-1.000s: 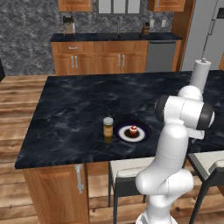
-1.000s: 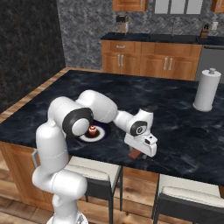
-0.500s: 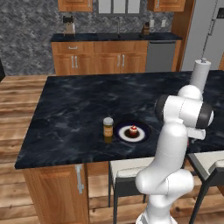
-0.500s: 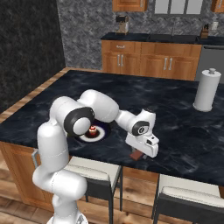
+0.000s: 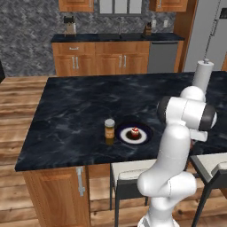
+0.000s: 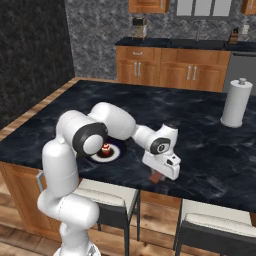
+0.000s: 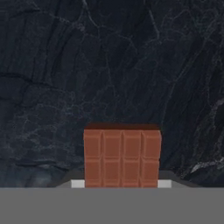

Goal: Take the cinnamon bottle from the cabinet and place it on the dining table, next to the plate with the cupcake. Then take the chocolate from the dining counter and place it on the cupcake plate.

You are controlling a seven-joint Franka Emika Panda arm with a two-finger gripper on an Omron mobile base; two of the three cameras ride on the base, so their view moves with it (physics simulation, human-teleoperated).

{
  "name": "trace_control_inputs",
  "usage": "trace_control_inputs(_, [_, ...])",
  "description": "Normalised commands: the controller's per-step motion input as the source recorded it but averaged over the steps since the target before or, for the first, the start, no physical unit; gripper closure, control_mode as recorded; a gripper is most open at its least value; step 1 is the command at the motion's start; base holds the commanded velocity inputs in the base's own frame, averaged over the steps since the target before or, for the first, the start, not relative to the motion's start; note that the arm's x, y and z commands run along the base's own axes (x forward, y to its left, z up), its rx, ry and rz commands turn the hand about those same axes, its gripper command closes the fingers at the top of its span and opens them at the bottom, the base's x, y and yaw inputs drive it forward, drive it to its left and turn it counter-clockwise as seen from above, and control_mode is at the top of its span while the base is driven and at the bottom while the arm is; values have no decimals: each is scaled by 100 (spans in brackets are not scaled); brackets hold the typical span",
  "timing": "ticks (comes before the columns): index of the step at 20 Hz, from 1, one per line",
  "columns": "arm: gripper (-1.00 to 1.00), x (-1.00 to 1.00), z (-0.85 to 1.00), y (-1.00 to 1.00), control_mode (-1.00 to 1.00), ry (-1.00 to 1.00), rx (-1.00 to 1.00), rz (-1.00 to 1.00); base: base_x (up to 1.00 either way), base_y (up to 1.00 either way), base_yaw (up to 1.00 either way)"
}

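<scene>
Dark counter [image 6: 210,150]: chocolate [image 7: 122,156] is pinched between the gripper [image 6: 160,176] fingers (long side pointing away); the cupcake plate [image 6: 106,152] is found off to the left.

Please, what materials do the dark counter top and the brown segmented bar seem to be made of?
The dark counter top looks like polished black marble or similar stone: pale veins and a soft sheen. The brown segmented bar looks like matte milk chocolate: a moulded grid of squares, though a render leaves this open.
</scene>
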Motion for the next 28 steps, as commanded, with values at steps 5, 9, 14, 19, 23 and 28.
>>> trace_control_inputs(5, [100,0,41,37,-100,0,5,4,0,0,0])
trace_control_inputs(9, [100,0,38,95,-100,0,0,18,0,0,0])
trace_control_inputs(14, [100,0,34,100,-100,0,0,35,0,0,0])
trace_control_inputs(19, [100,9,19,90,-100,10,0,47,0,0,0])
trace_control_inputs(23, [100,8,30,96,-100,5,0,46,0,0,0])
trace_control_inputs(28, [100,35,9,67,-100,10,0,47,0,0,0])
